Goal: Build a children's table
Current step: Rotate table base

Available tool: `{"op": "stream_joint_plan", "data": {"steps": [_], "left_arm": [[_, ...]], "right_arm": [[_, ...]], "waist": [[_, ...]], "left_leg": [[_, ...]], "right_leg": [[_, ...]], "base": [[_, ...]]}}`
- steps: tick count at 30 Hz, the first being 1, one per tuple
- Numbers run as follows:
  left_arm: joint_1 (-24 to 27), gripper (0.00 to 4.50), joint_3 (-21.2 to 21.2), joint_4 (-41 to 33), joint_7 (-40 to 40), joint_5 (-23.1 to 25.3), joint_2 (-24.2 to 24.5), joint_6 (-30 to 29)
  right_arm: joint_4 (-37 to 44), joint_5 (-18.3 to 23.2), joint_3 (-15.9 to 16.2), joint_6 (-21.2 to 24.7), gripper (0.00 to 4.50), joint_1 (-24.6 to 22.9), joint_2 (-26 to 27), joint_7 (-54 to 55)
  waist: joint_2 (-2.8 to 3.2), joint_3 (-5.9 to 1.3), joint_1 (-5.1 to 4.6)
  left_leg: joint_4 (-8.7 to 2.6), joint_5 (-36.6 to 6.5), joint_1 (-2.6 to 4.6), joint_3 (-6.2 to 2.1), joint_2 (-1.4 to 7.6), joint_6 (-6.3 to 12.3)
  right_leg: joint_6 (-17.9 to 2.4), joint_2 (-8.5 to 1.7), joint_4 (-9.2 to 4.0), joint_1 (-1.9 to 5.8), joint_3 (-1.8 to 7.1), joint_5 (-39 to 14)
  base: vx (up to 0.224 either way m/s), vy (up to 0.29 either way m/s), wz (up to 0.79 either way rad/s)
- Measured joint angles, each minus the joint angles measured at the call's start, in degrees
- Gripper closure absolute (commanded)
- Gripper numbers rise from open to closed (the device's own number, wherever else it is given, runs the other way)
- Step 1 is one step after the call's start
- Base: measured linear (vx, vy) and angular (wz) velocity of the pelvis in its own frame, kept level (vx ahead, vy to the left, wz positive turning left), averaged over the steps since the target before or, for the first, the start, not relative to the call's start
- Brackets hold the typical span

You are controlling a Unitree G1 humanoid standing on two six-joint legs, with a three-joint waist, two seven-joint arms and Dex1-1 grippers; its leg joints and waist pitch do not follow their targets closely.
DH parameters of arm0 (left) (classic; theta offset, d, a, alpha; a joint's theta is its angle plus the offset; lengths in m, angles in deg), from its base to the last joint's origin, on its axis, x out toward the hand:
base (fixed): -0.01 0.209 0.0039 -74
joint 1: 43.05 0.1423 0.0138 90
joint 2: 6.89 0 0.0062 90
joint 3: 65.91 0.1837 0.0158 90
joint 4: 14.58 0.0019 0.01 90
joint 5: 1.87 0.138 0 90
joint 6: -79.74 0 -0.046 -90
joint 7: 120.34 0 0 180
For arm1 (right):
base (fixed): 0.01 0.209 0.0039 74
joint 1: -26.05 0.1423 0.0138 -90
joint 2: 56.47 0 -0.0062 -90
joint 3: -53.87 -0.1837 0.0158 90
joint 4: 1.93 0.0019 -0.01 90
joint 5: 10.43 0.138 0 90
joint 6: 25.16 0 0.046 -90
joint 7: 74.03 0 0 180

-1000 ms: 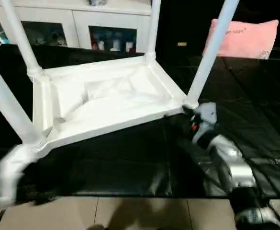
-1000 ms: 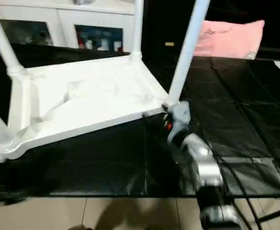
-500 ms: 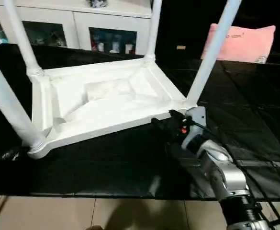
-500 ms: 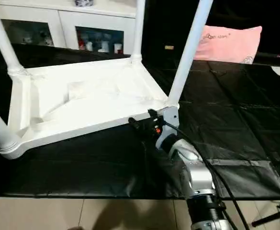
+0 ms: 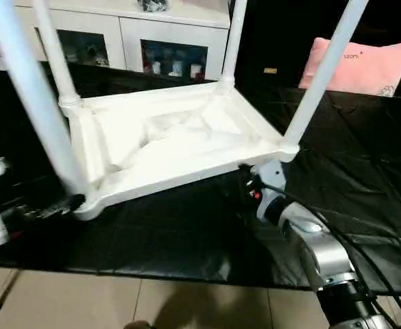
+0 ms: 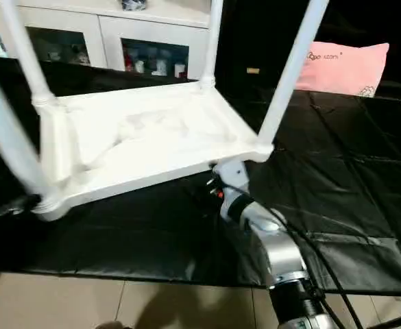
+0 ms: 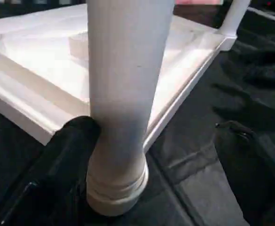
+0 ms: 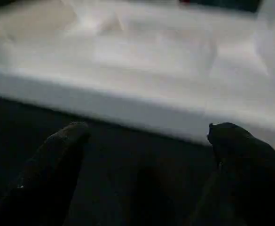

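Both sets of jaws are standing wide apart, gripping nothing: the left gripper (image 7: 142, 155) is straddling the near-left leg (image 5: 39, 103), the right gripper (image 8: 146, 141) facing the tabletop (image 5: 173, 137) rim. The table is lying upside down, mid-frame, legs up, probably for checking seating.

1. The tabletop (image 5: 179, 147) lies upside down on the black mat (image 5: 365, 185). Its four legs (image 5: 320, 72) stick up like posts, with wide gaps between them.
2. The left gripper (image 7: 146, 160) is spread wide, and the near corner leg (image 7: 125, 94) stands right in its way, beside one finger (image 7: 57, 169).
3. The right gripper (image 8: 144, 141) is spread wide too. The tabletop's long white edge (image 8: 118, 106) blocks it in front.
4. A white cabinet (image 5: 145, 41) stands behind the table, and a pink pillow (image 5: 365, 65) lies on the far right.
5. The mat to the right is flat and bare.
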Motion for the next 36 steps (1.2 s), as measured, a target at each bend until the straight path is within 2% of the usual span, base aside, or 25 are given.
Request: {"op": "stream_joint_plan", "data": {"steps": [7,14,17,20,26,32,36], "left_arm": [[-5.0,0.07,2.1,4.6,-4.5,2.9,-1.7,3.0],[-9.8,0.07,5.4,5.7,-6.9,3.2,-5.9,4.3],[-9.9,0.07,6.9,3.5,-4.8,0.7,-6.3,2.4],[-9.6,0.07,10.0,-1.6,-0.4,-3.9,-6.3,-1.7],[-9.5,0.07,15.3,-7.8,4.7,-9.9,-6.1,-6.9],[-9.6,0.07,16.5,-12.3,4.9,-14.3,-6.6,-12.0],[-9.7,0.07,18.6,-15.1,4.2,-17.3,-8.9,-13.6]], "right_arm": [[-1.8,-1.6,-0.4,0.9,0.00,1.0,-0.8,2.7],[-7.6,-3.5,-1.2,1.6,0.00,4.1,-0.1,7.5],[-10.1,-3.8,-2.2,1.6,0.00,5.8,0.1,9.1],[-12.7,-3.9,-2.3,0.7,0.00,8.2,0.9,10.1],[-21.2,-4.1,-2.3,-1.3,0.00,11.9,1.6,11.0],[-28.3,-5.3,-2.8,-4.8,0.00,15.4,2.7,11.5],[-31.1,-5.3,-2.8,-6.1,0.00,17.1,4.2,12.0]], "waist": [[-0.19,-0.12,-0.78],[-0.06,-0.05,-0.73],[-0.05,-0.04,-0.55],[-0.03,-0.03,-0.34],[0.03,0.02,-0.76],[0.01,0.00,-2.57],[0.01,0.00,-3.29]], "left_leg": [[0.00,0.2,0.00,-0.50,0.02,-0.33],[-0.02,0.3,-0.13,-0.62,0.06,-0.49],[0.00,0.3,-0.17,-0.62,0.04,-0.49],[0.04,0.3,-0.21,-0.60,0.00,-0.48],[0.04,0.3,-0.17,-0.60,-0.01,-0.50],[0.09,0.3,-0.13,-0.62,-0.01,-0.54],[0.11,0.3,-0.13,-0.63,-0.01,-0.54]], "right_leg": [[0.1,0.26,0.07,-0.09,-0.06,0.1],[-0.1,0.33,0.13,-0.21,-0.13,0.2],[-0.1,0.32,0.09,-0.22,-0.12,0.2],[-0.1,0.27,0.08,-0.20,-0.11,0.1],[-0.1,0.29,0.18,-0.24,-0.11,0.1],[-0.1,0.30,0.27,-0.23,-0.09,0.2],[-0.1,0.30,0.34,-0.24,-0.09,0.2]], "base": [[0.000,0.000,0.00],[0.000,0.000,0.00],[0.000,0.000,0.00],[0.000,0.000,0.00],[0.000,0.000,0.00],[0.000,0.000,0.00],[0.000,0.000,0.00]]}}
